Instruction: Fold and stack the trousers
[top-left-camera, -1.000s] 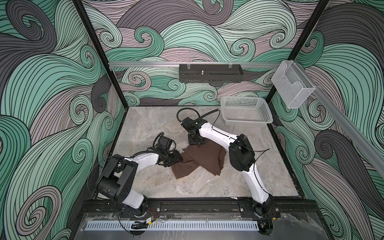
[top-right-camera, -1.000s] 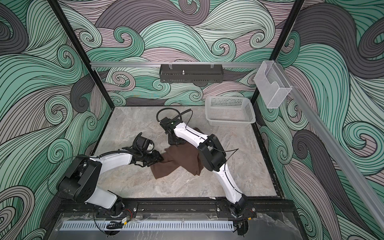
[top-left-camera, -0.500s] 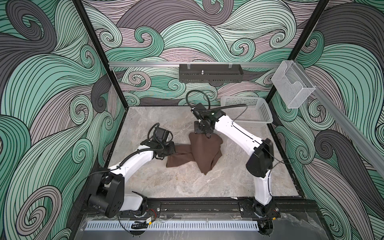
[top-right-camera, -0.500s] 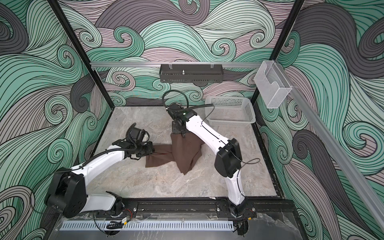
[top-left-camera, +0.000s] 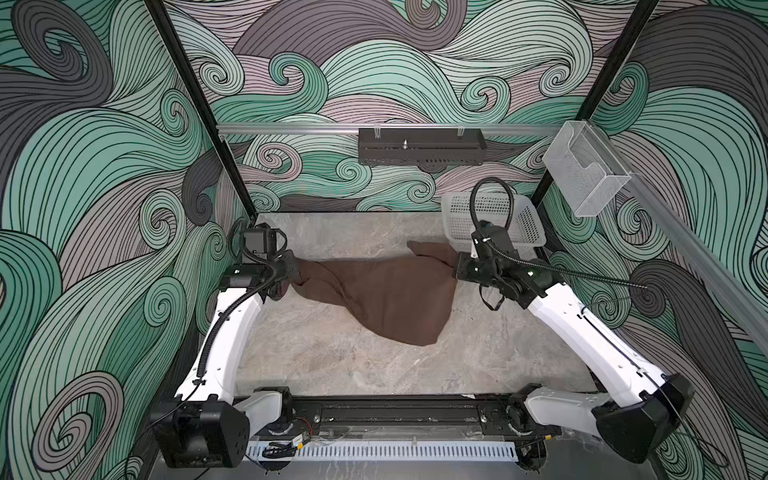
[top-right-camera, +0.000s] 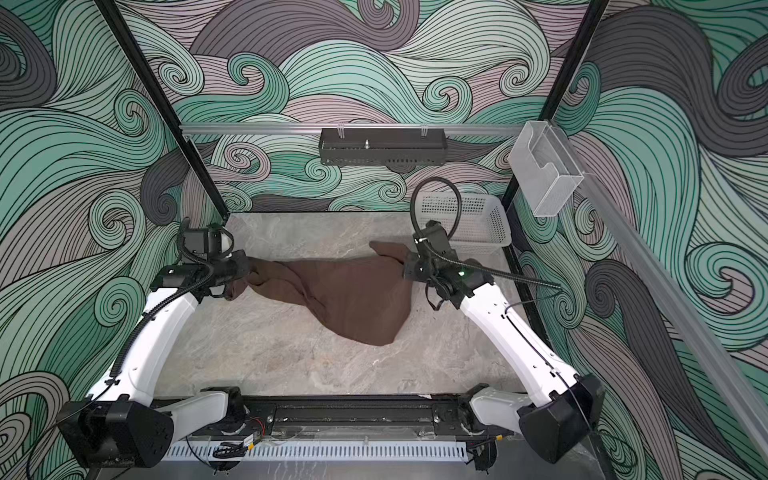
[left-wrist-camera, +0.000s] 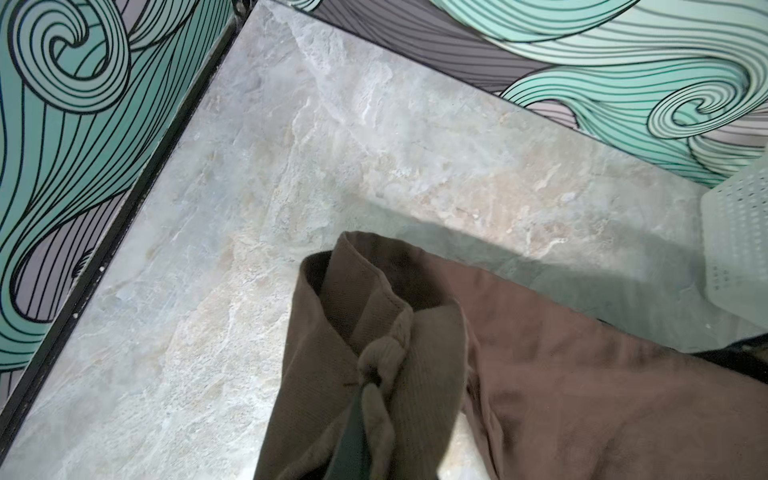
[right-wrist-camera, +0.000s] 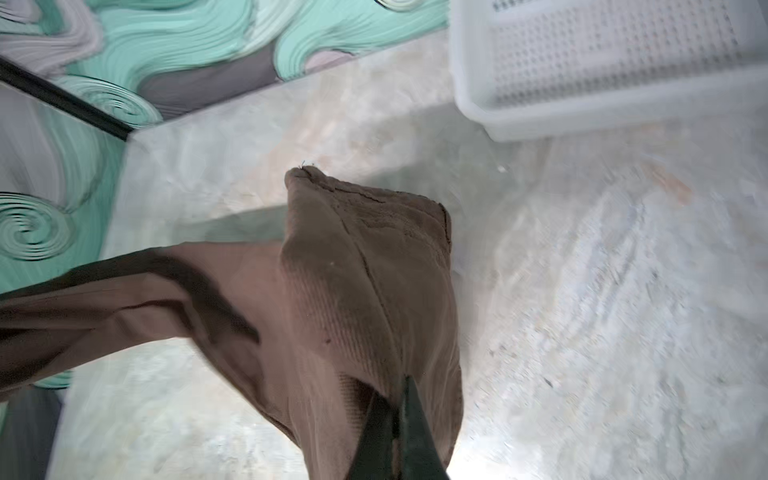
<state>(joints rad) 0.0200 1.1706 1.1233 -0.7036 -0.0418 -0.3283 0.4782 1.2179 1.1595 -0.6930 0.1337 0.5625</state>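
One table (top-left-camera: 332, 361): a grey marbled slab inside swirl-patterned walls (top-left-camera: 83, 208), with a black rail (top-left-camera: 395, 415) along the near edge.
Trousers (top-left-camera: 386, 295): dark brown cloth, bunched and not yet folded. They are strung across the middle of the table between the two grippers. Both ends are lifted and the middle sags. The widest lobe droops toward the rail and seems to rest on the table, though how much of it lies flat cannot be told.
Basket (top-left-camera: 528, 224): white mesh in the far right corner, just behind the right gripper and apart from the cloth. Nothing shows inside it.
Left gripper (top-left-camera: 293, 270): clamped tight on the left end of the trousers. The left wrist view shows a rolled, hem-like edge gathered at the fingertip (left-wrist-camera: 349, 436).
Right gripper (top-left-camera: 457, 268): pinched closed on the right end. The right wrist view, somewhat blurred, shows a stitched corner flap standing up past the fingertips (right-wrist-camera: 411, 436).
Long axis: left to right, from gripper to gripper, roughly parallel to the rail.
Direction from each hand: the cloth lies inboard of both, to the right of the left gripper and to the left of the right one.
Slack: uneven, with the bulk hanging nearer the right gripper.
Nearer hand: the right gripper is closest to both the basket and the heavy lobe.
Next move, as a judgement: spreading flat likely depends on holding this left-right line taut while lowering, so that the lobe lays out toward the rail.
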